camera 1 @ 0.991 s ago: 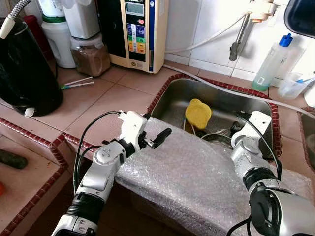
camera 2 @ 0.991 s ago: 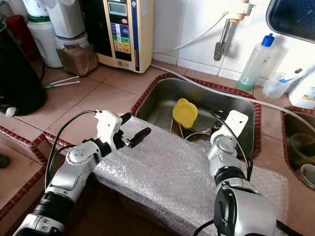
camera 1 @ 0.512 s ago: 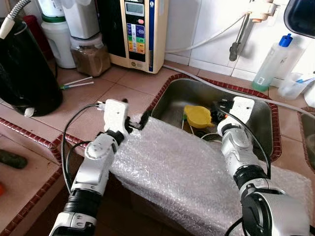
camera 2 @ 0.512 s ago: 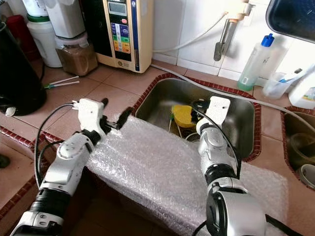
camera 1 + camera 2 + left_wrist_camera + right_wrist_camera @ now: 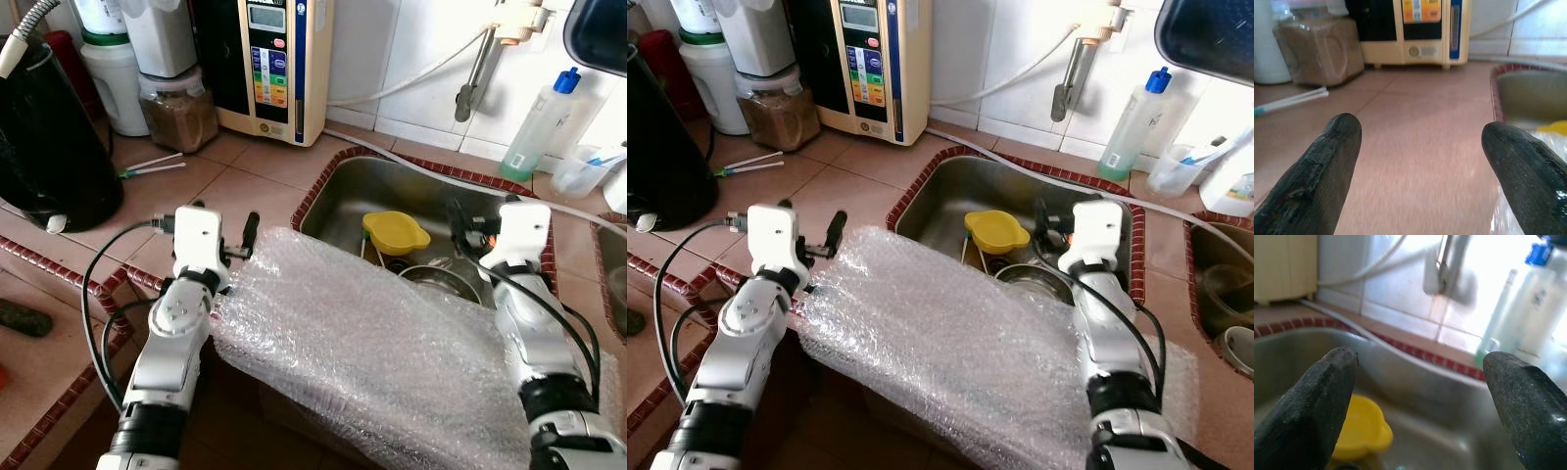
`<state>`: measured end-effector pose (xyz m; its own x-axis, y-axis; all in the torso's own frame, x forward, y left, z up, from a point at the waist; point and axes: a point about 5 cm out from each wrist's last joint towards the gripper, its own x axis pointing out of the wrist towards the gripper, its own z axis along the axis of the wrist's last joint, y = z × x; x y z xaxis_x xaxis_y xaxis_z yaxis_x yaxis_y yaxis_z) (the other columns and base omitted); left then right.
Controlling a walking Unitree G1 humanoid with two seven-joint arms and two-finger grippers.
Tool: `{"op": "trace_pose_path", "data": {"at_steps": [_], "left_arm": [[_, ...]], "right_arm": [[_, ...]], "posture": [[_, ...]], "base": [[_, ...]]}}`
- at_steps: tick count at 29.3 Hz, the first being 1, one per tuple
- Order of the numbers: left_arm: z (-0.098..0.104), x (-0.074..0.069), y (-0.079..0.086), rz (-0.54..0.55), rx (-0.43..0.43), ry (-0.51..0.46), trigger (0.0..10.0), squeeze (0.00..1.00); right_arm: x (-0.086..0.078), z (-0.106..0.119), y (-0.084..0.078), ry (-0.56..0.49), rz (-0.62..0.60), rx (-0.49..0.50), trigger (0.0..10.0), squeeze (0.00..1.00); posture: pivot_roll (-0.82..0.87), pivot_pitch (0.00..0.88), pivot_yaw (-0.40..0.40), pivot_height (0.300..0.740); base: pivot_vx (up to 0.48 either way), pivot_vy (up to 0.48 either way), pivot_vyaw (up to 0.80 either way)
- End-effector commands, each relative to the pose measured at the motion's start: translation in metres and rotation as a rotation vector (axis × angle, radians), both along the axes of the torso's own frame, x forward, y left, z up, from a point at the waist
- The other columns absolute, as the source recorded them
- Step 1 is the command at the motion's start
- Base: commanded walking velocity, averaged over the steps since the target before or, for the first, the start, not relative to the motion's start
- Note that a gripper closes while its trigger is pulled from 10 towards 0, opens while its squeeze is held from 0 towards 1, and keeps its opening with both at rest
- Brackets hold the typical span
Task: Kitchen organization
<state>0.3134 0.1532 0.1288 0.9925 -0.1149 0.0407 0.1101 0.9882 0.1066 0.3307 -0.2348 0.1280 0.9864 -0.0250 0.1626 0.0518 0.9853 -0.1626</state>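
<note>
A large sheet of bubble wrap [image 5: 372, 343] lies draped over the counter's front edge and the near rim of the steel sink [image 5: 338, 201]. My left gripper [image 5: 221, 221] is open over the tiled counter, just beyond the wrap's left corner; its wrist view has one black finger [image 5: 1327, 166] on either side of bare tile. My right gripper [image 5: 472, 223] hovers open above the sink's right half, empty between its fingers [image 5: 1525, 396]. A yellow plastic cup [image 5: 395, 233] rests in the sink beside a metal bowl [image 5: 443, 281], and the yellow cup [image 5: 1359, 431] sits to the left of the right fingers.
A cream water purifier [image 5: 274, 64], a jar of brown powder [image 5: 179, 108] and a black appliance [image 5: 49, 137] stand at the back left. Two straws [image 5: 152, 166] lie on the tiles. A tap [image 5: 475, 69], a hose and a spray bottle [image 5: 537, 122] are behind the sink.
My left gripper has drawn off the wrap leftward onto the counter. My right gripper swung left over the sink, then back right. The yellow cup went from standing on edge to lying flat.
</note>
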Motion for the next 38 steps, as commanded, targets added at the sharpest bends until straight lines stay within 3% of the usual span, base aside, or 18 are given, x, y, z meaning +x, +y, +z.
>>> {"op": "trace_pose_path", "data": {"at_steps": [1, 5, 8, 10, 11, 12, 17, 18, 19, 20, 22, 23, 24, 27, 38], "left_arm": [[0.007, -0.001, -0.005, -0.001, 0.023, -0.02, 10.0, 0.0], [0.008, -0.004, -0.006, 0.035, -0.016, -0.004, 10.0, 0.0], [0.007, -0.004, 0.0, 0.08, -0.104, 0.035, 10.0, 0.0], [0.008, -0.004, 0.0, 0.083, -0.098, 0.035, 10.0, 0.0], [0.008, -0.004, -0.001, 0.066, -0.097, 0.035, 10.0, 0.0], [0.01, -0.004, -0.004, 0.026, -0.101, 0.026, 10.0, 0.0], [0.011, -0.005, -0.009, -0.001, -0.121, 0.046, 10.0, 0.0], [0.011, -0.005, -0.01, 0.0, -0.109, 0.051, 10.0, 0.0], [0.011, -0.006, -0.01, 0.001, -0.103, 0.05, 10.0, 0.0], [0.011, -0.006, -0.011, 0.0, -0.084, 0.046, 10.0, 0.0], [0.011, -0.006, -0.012, -0.002, -0.074, 0.044, 10.0, 0.0], [0.01, -0.007, -0.014, -0.004, -0.088, 0.048, 10.0, 0.0], [0.01, -0.007, -0.015, -0.012, -0.112, 0.051, 10.0, 0.0], [0.01, -0.008, -0.017, -0.027, -0.137, 0.054, 10.0, 0.0], [0.013, -0.006, -0.019, -0.011, -0.091, 0.03, 10.0, 0.0]], "right_arm": [[-0.003, 0.006, -0.006, -0.009, -0.014, 0.006, 10.0, 1.0], [-0.007, 0.004, -0.009, 0.016, -0.022, 0.021, 10.0, 1.0], [-0.014, 0.005, -0.008, 0.029, -0.015, 0.026, 10.0, 1.0], [-0.014, 0.005, -0.008, 0.032, -0.014, 0.031, 10.0, 0.99], [-0.015, 0.006, -0.008, 0.031, -0.014, 0.032, 10.0, 0.95], [-0.015, 0.006, -0.006, 0.028, -0.009, 0.033, 10.0, 0.73], [-0.015, 0.007, -0.003, 0.036, -0.01, 0.049, 10.0, 0.65], [-0.015, 0.007, -0.001, 0.042, -0.01, 0.06, 10.0, 0.49], [-0.015, 0.007, -0.001, 0.043, -0.011, 0.059, 10.0, 0.49], [-0.015, 0.008, 0.0, 0.042, -0.011, 0.056, 10.0, 0.35], [-0.016, 0.008, 0.0, 0.041, -0.011, 0.057, 10.0, 0.35], [-0.016, 0.008, 0.0, 0.041, -0.012, 0.067, 10.0, 0.07], [-0.015, 0.008, 0.0, 0.042, -0.011, 0.067, 10.0, 0.0], [-0.015, 0.008, 0.002, 0.045, -0.004, 0.067, 10.0, 0.0], [-0.01, 0.013, 0.013, 0.038, 0.026, 0.089, 10.0, 0.0]], "posture": [[0.04, 0.0, -0.012, 0.74], [0.04, 0.0, -0.027, 0.74], [0.04, 0.0, -0.025, 0.74], [0.04, 0.0, -0.024, 0.74], [0.04, 0.0, -0.023, 0.74], [0.04, 0.0, -0.022, 0.74], [0.04, 0.0, -0.018, 0.74], [0.03, 0.0, -0.011, 0.74], [0.03, 0.0, -0.011, 0.74], [0.04, 0.0, -0.011, 0.74], [0.04, 0.0, -0.012, 0.74], [0.04, 0.0, -0.012, 0.74], [0.04, 0.0, -0.011, 0.74], [0.04, 0.0, -0.013, 0.74], [0.04, 0.0, -0.016, 0.74]], "base": [[0.0, 0.0, 0.0], [0.0, 0.0, -0.2], [0.0, 0.0, -0.65], [0.0, 0.0, -0.58], [0.0, 0.0, -0.43], [0.0, 0.0, 0.0], [0.0, 0.0, 0.0], [0.0, 0.0, -0.8], [0.0, 0.0, -0.8], [0.0, 0.0, 0.0], [0.0, 0.0, 0.0], [0.0, 0.0, 0.0], [0.0, 0.0, 0.0], [0.0, 0.0, 0.0], [0.0, 0.0, 0.0]]}}
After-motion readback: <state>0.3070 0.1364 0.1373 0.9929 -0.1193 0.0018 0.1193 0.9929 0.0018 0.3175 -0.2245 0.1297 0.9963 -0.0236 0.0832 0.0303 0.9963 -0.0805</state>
